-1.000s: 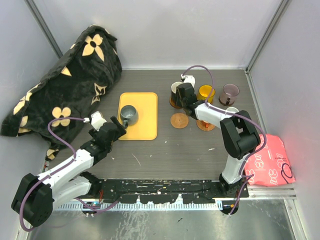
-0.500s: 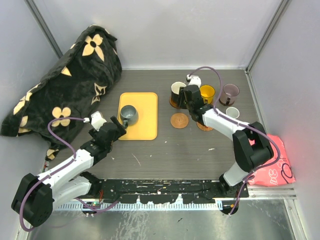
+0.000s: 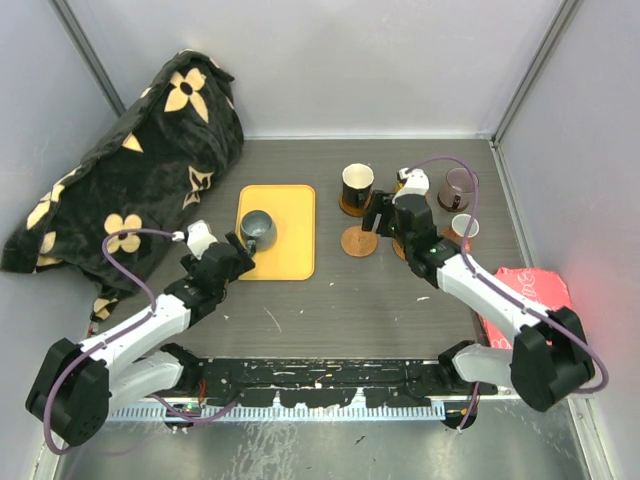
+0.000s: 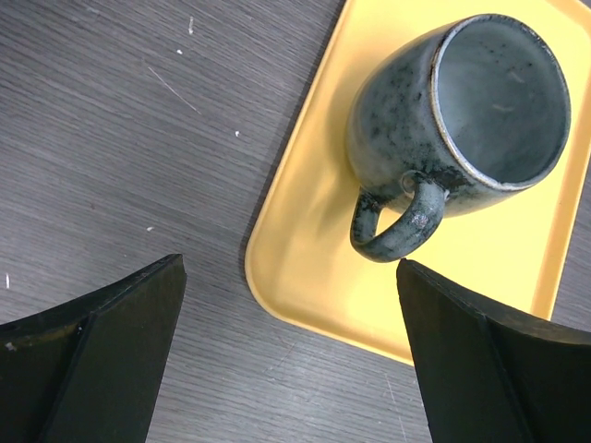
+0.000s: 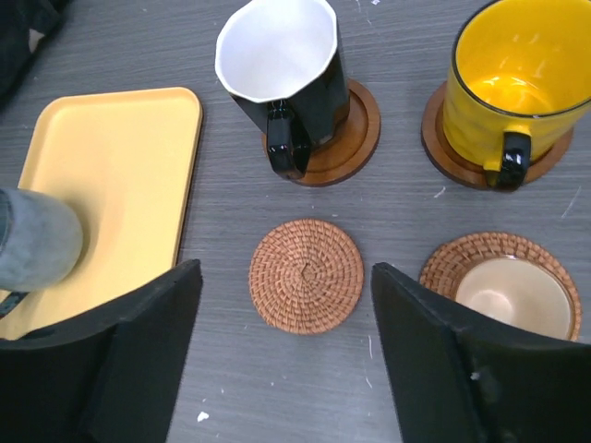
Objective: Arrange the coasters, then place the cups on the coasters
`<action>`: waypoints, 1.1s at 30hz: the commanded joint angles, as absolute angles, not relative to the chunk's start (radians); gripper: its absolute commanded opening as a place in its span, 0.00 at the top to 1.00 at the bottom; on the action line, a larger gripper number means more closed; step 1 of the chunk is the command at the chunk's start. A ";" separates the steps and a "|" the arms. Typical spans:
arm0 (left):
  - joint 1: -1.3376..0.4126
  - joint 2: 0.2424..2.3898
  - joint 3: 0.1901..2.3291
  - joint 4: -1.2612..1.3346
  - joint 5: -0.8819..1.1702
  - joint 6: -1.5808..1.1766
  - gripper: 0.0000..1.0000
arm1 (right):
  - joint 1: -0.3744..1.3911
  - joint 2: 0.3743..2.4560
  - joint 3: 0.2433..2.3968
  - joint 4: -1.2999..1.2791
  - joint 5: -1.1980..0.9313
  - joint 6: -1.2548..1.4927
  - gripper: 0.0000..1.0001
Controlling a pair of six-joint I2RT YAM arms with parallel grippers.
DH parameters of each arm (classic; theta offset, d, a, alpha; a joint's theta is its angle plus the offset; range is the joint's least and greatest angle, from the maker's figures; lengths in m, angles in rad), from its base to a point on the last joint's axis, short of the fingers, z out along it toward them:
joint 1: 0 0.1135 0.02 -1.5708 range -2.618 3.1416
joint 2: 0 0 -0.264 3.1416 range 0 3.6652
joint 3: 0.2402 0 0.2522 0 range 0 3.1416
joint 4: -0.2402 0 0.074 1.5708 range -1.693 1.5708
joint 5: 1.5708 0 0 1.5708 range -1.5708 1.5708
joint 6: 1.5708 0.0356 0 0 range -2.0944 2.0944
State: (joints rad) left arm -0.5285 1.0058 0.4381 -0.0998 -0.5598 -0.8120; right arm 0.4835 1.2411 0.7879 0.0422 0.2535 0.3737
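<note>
The placing of cups is under way. In the right wrist view the black cup (image 5: 282, 74) and the yellow cup (image 5: 512, 69) each stand on a coaster. A third coaster (image 5: 503, 286) carries what looks like a small light-brown cup. One woven coaster (image 5: 307, 274) lies bare between them.

The right gripper (image 5: 284, 309) hangs above this bare coaster with its jaws apart and nothing in them. The left gripper (image 4: 288, 277) is wide open too, and empty. It is just before the grey cup (image 4: 462, 120), which stands on the yellow tray (image 4: 305, 240) with its handle towards the fingers.

The next move is probably the left arm's: go forward, close on the cup's wall (the handle looks too thin to hold well), lift it and carry it to the bare coaster. The right arm should make room first.
</note>
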 commanded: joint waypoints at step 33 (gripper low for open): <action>-0.580 1.326 0.695 0.029 -0.470 -0.457 0.01 | 0.488 0.762 0.487 0.013 0.244 0.469 0.00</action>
State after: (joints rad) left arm -0.5697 1.2755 0.6353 -0.0360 -0.4892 -0.5018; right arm 0.4835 0.7914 0.4911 -0.0326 0.2398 0.4530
